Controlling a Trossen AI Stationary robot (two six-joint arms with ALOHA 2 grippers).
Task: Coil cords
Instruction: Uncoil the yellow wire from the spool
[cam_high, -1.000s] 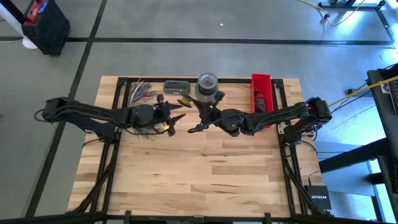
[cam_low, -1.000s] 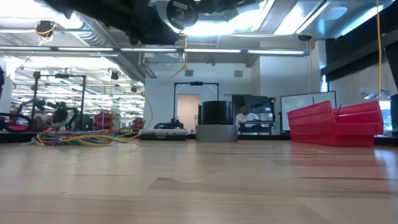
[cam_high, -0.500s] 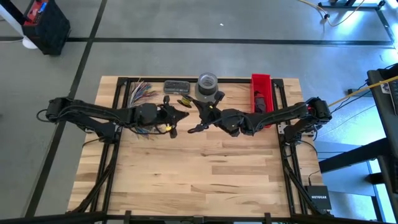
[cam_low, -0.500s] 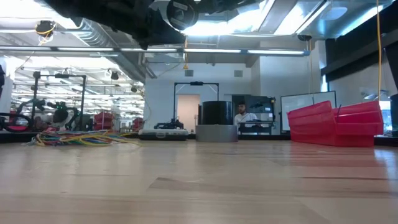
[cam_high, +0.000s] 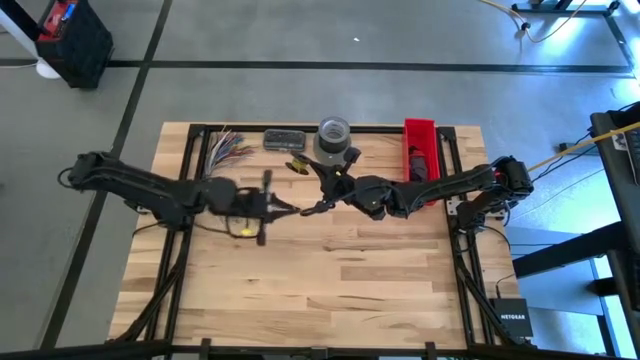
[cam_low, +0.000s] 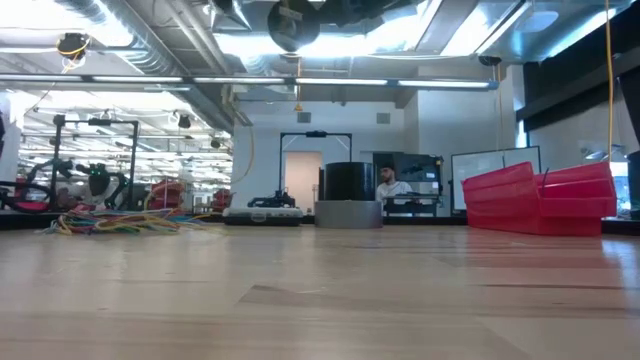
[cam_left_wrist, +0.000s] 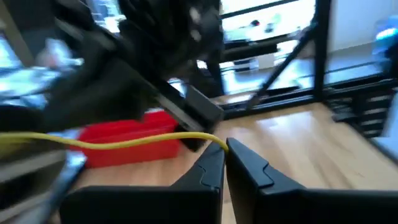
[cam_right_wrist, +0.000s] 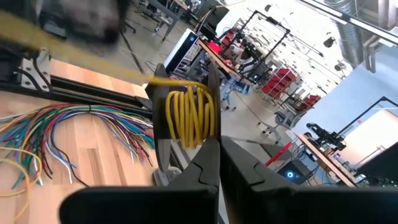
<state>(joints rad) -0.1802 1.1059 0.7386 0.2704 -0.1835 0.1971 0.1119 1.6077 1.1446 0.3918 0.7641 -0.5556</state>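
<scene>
Gripping: left gripper (cam_left_wrist: 225, 163) clenched on a yellow cord (cam_left_wrist: 124, 140)
Coil: wound yellow loops (cam_right_wrist: 189, 115) pinched in the closed right gripper (cam_right_wrist: 219, 163)
Tangle: loose cords (cam_high: 228, 146) at the table's (cam_high: 340, 270) far-left corner

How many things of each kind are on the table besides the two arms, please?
Bundle of loose multicoloured cords: 1
Coiled yellow cord: 1
Grey tape roll: 1
Black roll: 1
Red bin: 1
Flat dark case: 1
Total: 6
</scene>
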